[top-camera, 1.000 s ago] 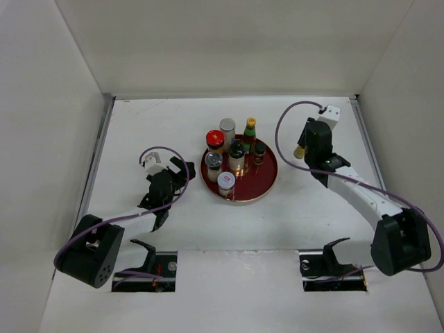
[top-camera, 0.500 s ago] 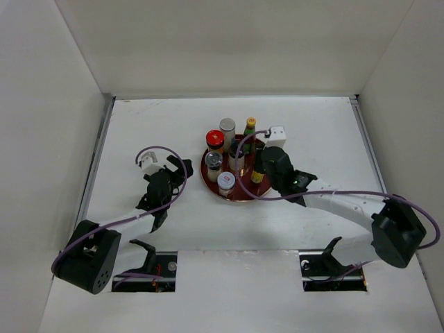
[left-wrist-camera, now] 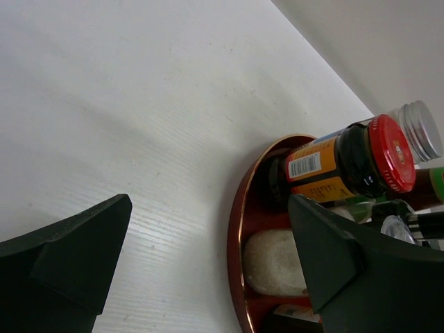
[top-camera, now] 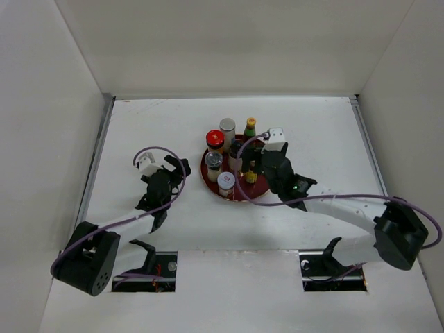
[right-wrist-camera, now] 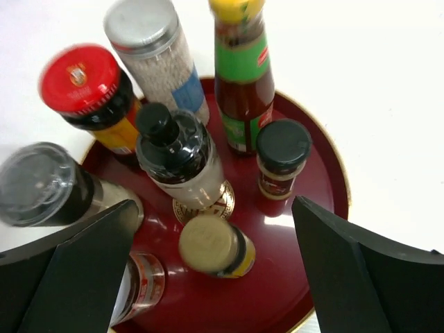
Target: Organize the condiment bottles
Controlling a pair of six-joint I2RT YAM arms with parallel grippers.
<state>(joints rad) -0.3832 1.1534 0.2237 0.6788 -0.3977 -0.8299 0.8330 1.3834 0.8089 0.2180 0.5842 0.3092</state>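
Several condiment bottles stand on the round dark-red tray point(right-wrist-camera: 312, 277). A small yellow-capped bottle point(right-wrist-camera: 215, 246) stands upright near the tray's gold emblem, between the fingers of my right gripper point(right-wrist-camera: 213, 205), which is open and touches neither side of it. Around it are a black-capped grinder point(right-wrist-camera: 170, 139), a red-capped jar point(right-wrist-camera: 87, 80), a silver-capped shaker point(right-wrist-camera: 142, 24), a green-labelled sauce bottle point(right-wrist-camera: 239, 62) and a small black-capped jar point(right-wrist-camera: 283, 149). In the top view the right gripper point(top-camera: 257, 166) hovers over the tray point(top-camera: 267, 186). My left gripper point(left-wrist-camera: 209, 201) is open over bare table beside the tray's left rim point(left-wrist-camera: 239, 222).
White walls enclose the table on the left, back and right. The left gripper point(top-camera: 177, 168) sits a short way left of the tray. A clear-capped shaker point(top-camera: 214, 161) and a white-capped jar point(top-camera: 225, 182) stand at the tray's left front.
The right arm swung from the table's right back over to the tray, carrying the yellow-capped bottle. It set the bottle down on the tray and opened. The left arm barely moved.
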